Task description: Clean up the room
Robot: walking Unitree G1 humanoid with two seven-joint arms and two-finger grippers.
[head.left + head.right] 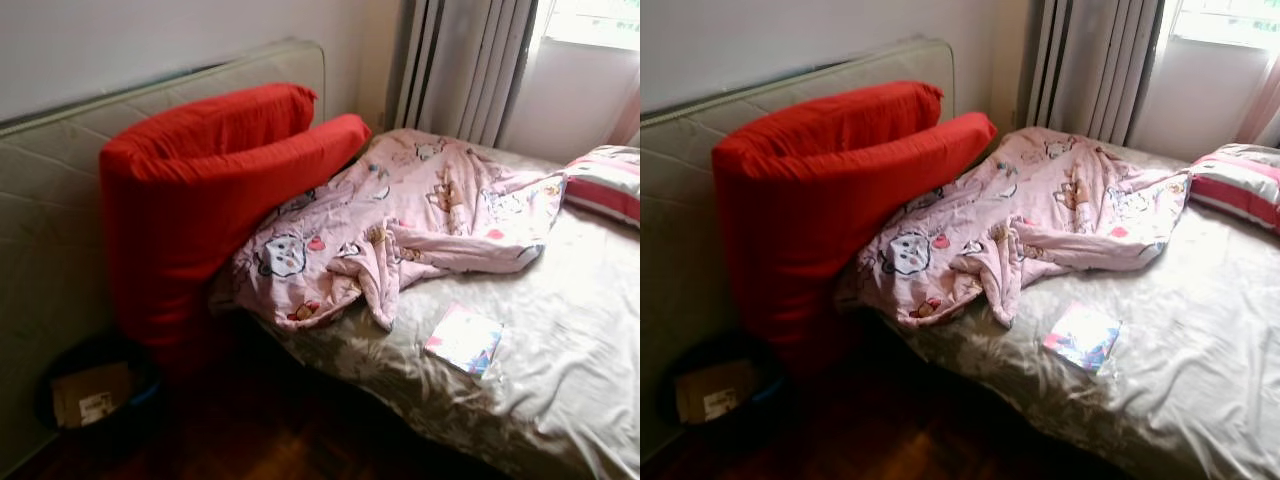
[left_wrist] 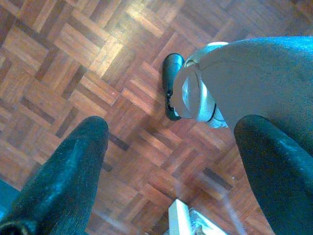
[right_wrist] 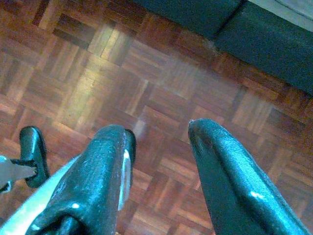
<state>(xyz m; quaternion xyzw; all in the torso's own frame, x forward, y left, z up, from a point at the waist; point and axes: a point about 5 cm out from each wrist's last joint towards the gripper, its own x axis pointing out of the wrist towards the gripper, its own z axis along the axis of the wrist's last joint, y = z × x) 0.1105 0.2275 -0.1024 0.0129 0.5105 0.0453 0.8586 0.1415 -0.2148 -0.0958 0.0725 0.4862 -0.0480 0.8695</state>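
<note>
A bed (image 1: 560,330) filled the right and centre of the frame, with a crumpled blanket (image 1: 400,225) across its upper centre. Below the blanket, at lower right of centre, a book (image 1: 463,340) lay on the sheet. A pillow (image 1: 605,183) sat at the right edge. A long folded cushion leaned at the left against an upright mattress (image 1: 40,250), touching the blanket. A basket (image 1: 95,395) holding a cardboard piece stood on the floor (image 1: 300,450) at lower left. Curtains (image 1: 460,60) hung at upper right.
</note>
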